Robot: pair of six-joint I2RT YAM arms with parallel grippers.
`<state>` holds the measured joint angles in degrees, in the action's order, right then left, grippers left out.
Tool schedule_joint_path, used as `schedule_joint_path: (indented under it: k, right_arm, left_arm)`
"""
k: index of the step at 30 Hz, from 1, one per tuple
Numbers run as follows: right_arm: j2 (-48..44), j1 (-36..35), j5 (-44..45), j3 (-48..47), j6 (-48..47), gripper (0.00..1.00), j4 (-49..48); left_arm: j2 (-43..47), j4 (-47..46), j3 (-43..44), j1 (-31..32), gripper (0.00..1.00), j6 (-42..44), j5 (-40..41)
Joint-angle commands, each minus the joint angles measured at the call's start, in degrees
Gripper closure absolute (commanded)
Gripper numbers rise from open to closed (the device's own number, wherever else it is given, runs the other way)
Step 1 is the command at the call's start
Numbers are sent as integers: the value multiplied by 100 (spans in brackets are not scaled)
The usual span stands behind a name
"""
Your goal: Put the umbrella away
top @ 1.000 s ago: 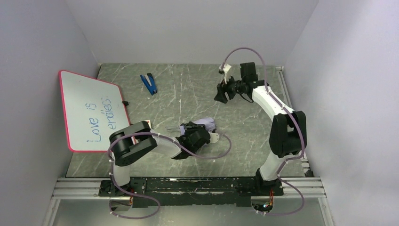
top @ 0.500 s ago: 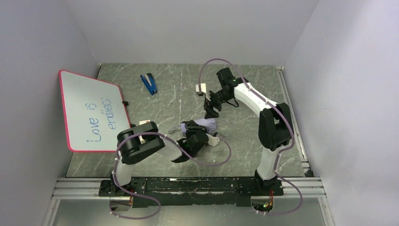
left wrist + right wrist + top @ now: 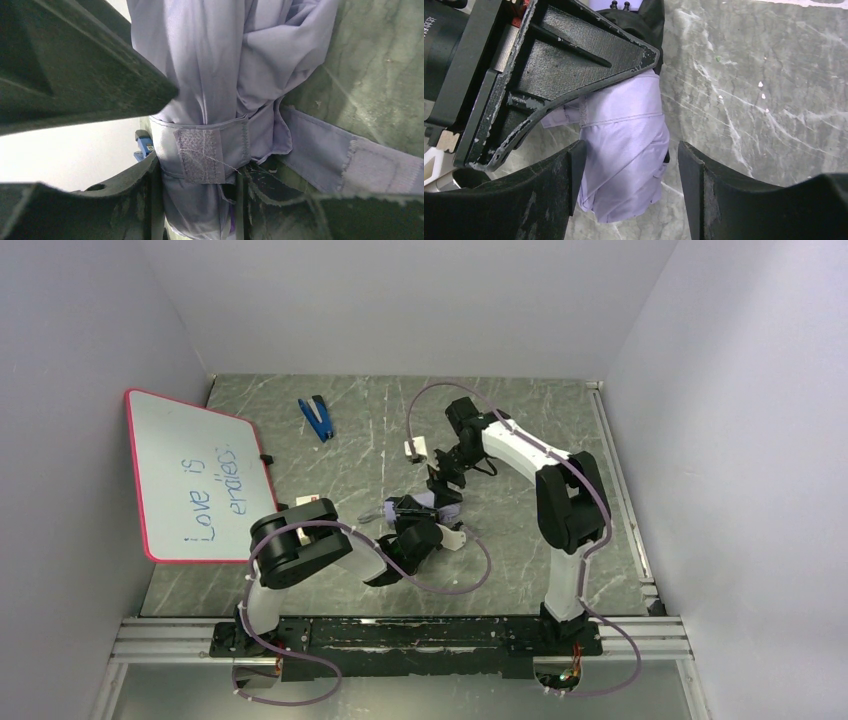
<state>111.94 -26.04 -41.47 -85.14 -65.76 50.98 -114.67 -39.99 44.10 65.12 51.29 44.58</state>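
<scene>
While left gripper (image 3: 408, 518) pinches pale lavender folded fabric umbrella (image 3: 441, 504) at centre of grey marbled bench (image 3: 520, 540), we see right gripper (image 3: 631, 150) spread, fingers straddling bundle's free end, contact unclear. Left wrist view: lavender closure strap (image 3: 207, 152) wraps bundle, its loose patched tail (image 3: 360, 167) lying at lower right on bench. Risks, as we judge them: right fingers closing on slack fabric only, dragging folds out; grippers just beside each other, so collision possible; any tug could peel strap open, spilling canopy.
</scene>
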Motion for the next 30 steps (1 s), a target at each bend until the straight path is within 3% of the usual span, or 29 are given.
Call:
schedule_joint_path:
  k: [1,9,14,17,23,28,29,30]
  right_arm:
    - [137,-81,279,57,49,30,19]
    - [657,-112,934,-129,259,36,281]
    - [716,-113,997,-103,408,54,174]
    - [766,-112,1007,-108,459,59,186]
    - [746,-113,1115,15,472,61,94]
    - [682,-112,1172,132,436,61,17]
    - [668,-112,1199,152,433,61,-5]
    - [663,-113,1217,163,439,61,-28]
  left_arm:
    - [-461,999,-216,0,95,30,-595]
    - [-418,588,-289,14,95,52,-450]
    - [-306,266,-322,24,95,92,-379]
    - [-209,107,-313,27,94,98,-300]
    - [352,166,-338,76,62,-76,-338]
    - [1168,813,-451,235,31,-497,-473]
    - [1358,953,-480,270,20,-629,-489]
    - [1562,1108,-516,306,18,-735,-510]
